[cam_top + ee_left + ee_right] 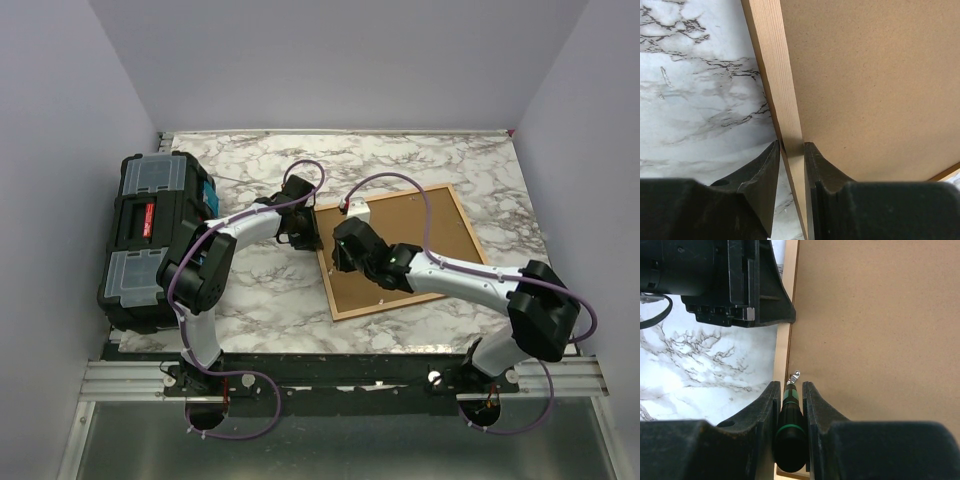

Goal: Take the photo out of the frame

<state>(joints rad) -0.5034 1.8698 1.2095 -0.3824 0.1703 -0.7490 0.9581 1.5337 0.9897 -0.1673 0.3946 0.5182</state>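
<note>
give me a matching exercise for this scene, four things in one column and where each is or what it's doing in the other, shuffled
Things:
1. left gripper
2. right gripper
3. toolbox
4. backing board

States:
a. closed on a black screwdriver with green bands
b. facing up inside the frame
c. closed on the frame's wooden rail
d. at the left edge of the table

Pairs: 1-c, 2-a, 3-d, 4-b
</note>
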